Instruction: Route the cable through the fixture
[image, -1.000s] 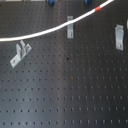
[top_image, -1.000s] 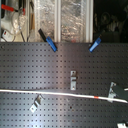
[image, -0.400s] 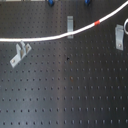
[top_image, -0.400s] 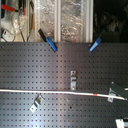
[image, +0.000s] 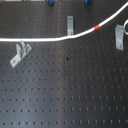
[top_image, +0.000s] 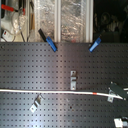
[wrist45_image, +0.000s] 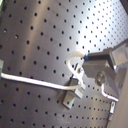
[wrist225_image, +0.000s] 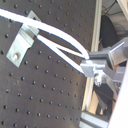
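The white cable (image: 50, 39) lies across the black perforated board, from the first exterior view's left edge up to its top right corner. Its red band (image: 97, 26) sits between the middle metal clip (image: 70, 25) and the right clip (image: 119, 37). The cable runs by the foot of the middle clip; I cannot tell if it touches. In the second exterior view the cable (top_image: 45, 91) runs to the dark gripper (top_image: 117, 93), its band left of it. In both wrist views the gripper (wrist45_image: 95, 67) (wrist225_image: 95, 67) is shut on a loop of the cable (wrist45_image: 74, 59) (wrist225_image: 65, 42).
A third clip (image: 19, 54) stands just below the cable at the first exterior view's left. Two blue clamps (top_image: 49, 41) (top_image: 97, 42) grip the board's far edge in the second exterior view. A clip (wrist45_image: 72, 96) (wrist225_image: 22, 40) shows close by in both wrist views.
The cable's right part has swung lower in the first exterior view. The red band was already in view there and has hardly moved in the second exterior view.
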